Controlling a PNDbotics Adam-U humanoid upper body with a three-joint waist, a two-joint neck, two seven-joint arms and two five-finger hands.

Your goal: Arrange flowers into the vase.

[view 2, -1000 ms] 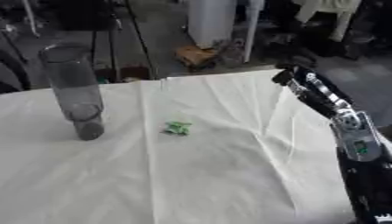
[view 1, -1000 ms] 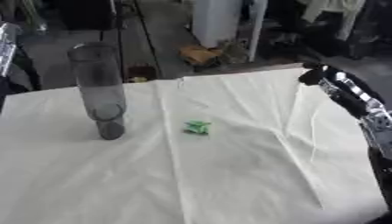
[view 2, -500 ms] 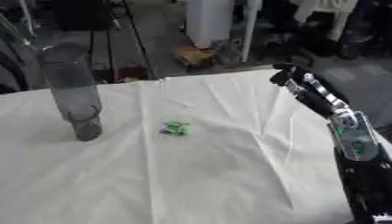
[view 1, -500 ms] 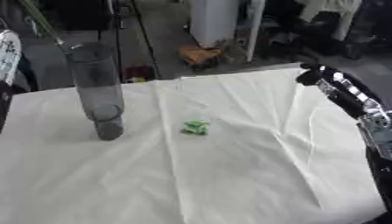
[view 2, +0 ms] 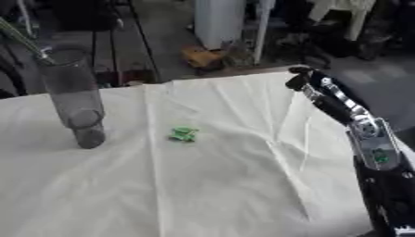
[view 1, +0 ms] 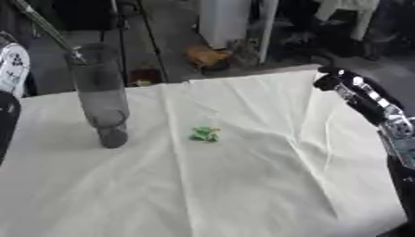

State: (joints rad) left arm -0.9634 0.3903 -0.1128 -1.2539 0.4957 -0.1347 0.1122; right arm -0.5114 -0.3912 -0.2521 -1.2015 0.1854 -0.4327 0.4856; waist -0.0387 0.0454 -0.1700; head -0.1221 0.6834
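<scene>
A tall clear grey vase (view 1: 100, 95) stands upright on the white cloth (view 1: 243, 185) at the left. A thin green stem (view 1: 47, 30) slants down from the upper left corner, and its lower end meets the vase's rim. What holds the stem lies outside the views. Part of my left arm (view 1: 9, 69) shows at the left edge, without its hand. My right arm reaches from the lower right along the cloth's right side. Its hand (view 2: 301, 79) is a dark shape at the far right corner. A small green scrap (view 1: 204, 134) lies on the cloth right of the vase.
Beyond the table's far edge are a dark floor, a white pillar (view 1: 223, 16), an orange-brown object (view 1: 207, 56) and stand legs. The cloth has creases running down its middle.
The stem has come down from the upper left to the vase's rim. At first it was not in view. My right arm has hardly moved.
</scene>
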